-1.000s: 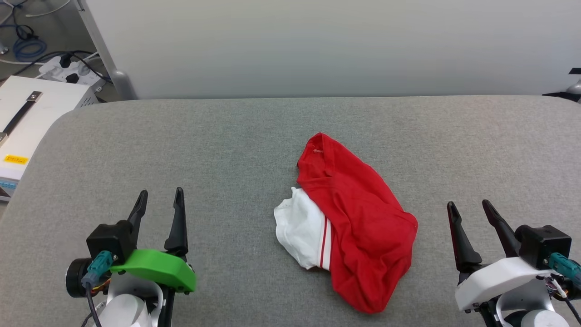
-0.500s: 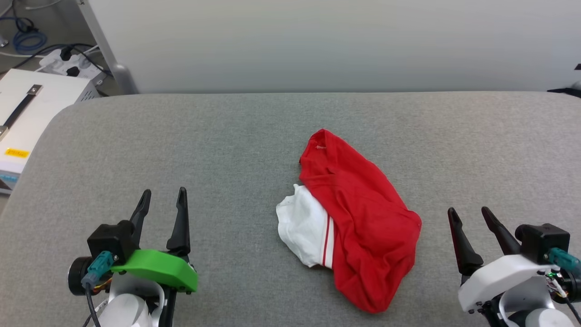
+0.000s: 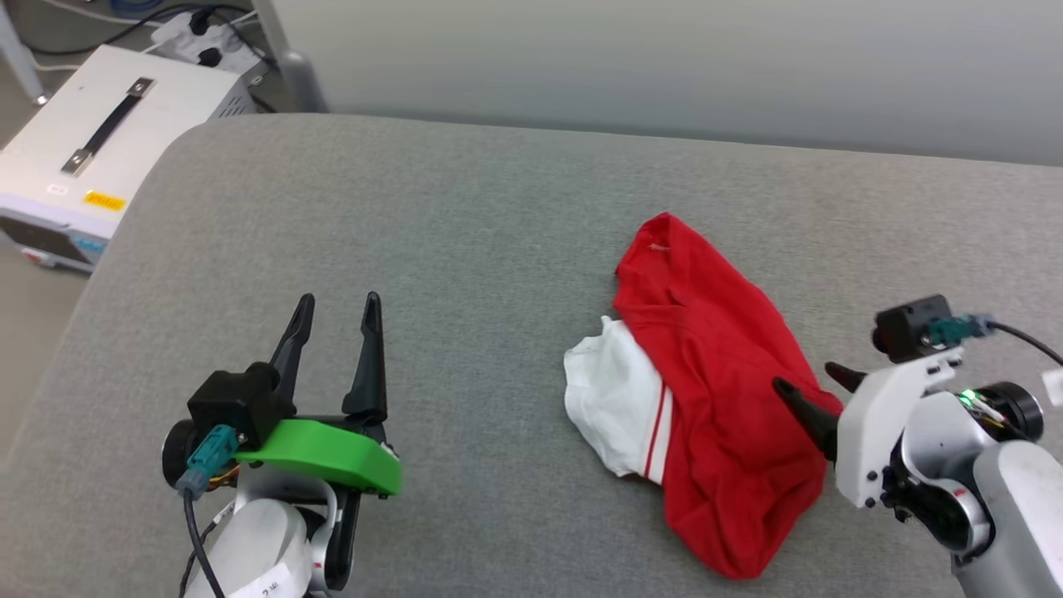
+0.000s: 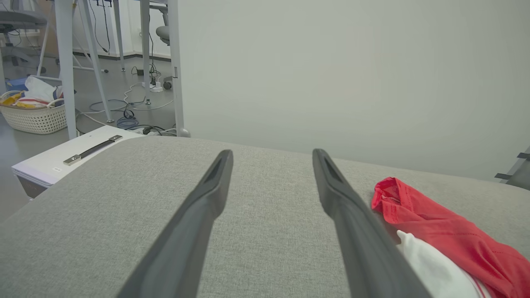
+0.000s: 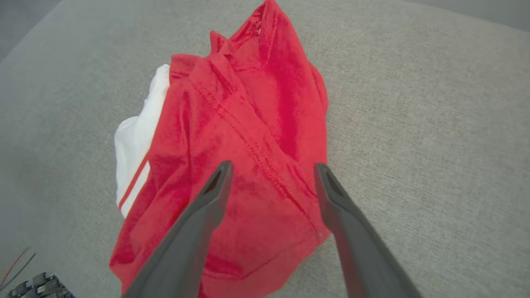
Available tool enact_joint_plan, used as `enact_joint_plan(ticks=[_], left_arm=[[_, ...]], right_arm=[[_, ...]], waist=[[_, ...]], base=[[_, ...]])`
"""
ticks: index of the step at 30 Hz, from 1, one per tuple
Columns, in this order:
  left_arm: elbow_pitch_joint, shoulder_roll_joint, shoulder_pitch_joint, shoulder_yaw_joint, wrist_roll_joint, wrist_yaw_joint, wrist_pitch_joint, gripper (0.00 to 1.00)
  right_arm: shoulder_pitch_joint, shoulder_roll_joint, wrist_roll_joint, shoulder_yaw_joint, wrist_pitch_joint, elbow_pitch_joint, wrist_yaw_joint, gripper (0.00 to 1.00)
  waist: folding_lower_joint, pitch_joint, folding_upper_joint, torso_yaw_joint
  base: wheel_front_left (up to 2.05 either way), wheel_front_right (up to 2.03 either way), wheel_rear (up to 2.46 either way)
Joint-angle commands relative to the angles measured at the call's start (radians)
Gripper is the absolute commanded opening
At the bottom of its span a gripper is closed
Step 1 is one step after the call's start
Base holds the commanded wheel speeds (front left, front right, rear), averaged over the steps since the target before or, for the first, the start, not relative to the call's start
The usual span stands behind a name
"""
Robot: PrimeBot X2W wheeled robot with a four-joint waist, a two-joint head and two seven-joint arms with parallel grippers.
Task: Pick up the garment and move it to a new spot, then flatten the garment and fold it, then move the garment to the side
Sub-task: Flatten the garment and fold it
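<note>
Grey padded table point(image 3: 465, 216) bears a crumpled red garment point(image 3: 722, 390) right of centre, neither gripper holding it
The garment lies bunched in a heap, a white sleeve point(image 3: 610, 399) with red stripes poking out on its left side; a white case point(image 3: 100, 149) with a black handle stands off the table's far left corner. The right gripper point(image 3: 804, 375) hangs over the heap's right edge, fingers spread wide and gripping nothing; the left gripper point(image 3: 339, 299) is well apart to the left above bare table, equally wide
</note>
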Motion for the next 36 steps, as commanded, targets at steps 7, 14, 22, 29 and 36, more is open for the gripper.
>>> enact_joint_plan(ticks=[7,14,22,29,36], left_arm=[[0.012,-0.044,-0.032,0.02,0.037,-0.038,-0.006,1.0],[0.026,-0.071,-0.021,0.05,0.06,-0.061,-0.006,1.0],[0.042,-0.081,0.002,0.077,0.078,-0.078,-0.006,1.0],[0.058,-0.079,0.025,0.086,0.082,-0.085,-0.006,1.0],[0.067,-0.073,0.045,0.079,0.08,-0.085,-0.001,1.0]], right_arm=[[-0.125,-0.058,0.088,0.124,0.141,0.109,-0.001,1.0],[-0.133,-0.061,0.147,0.155,0.201,0.185,-0.001,0.0],[-0.147,-0.081,0.123,0.094,0.126,0.127,-0.001,0.0],[-0.004,-0.044,0.085,-0.119,0.086,0.077,-0.001,0.0],[0.262,0.128,0.082,-0.353,0.063,0.064,-0.001,0.0]], waist=[[0.0,0.048,-0.0001,0.088],[0.0,0.049,-0.0001,0.107],[0.0,0.022,-0.0001,0.059],[0.0,-0.018,-0.0001,0.0],[0.0,-0.036,-0.0001,-0.052]], base=[[0.0,0.0,0.0],[0.0,0.0,0.0],[0.0,0.0,0.0],[0.0,0.0,0.0],[0.0,0.0,0.0]])
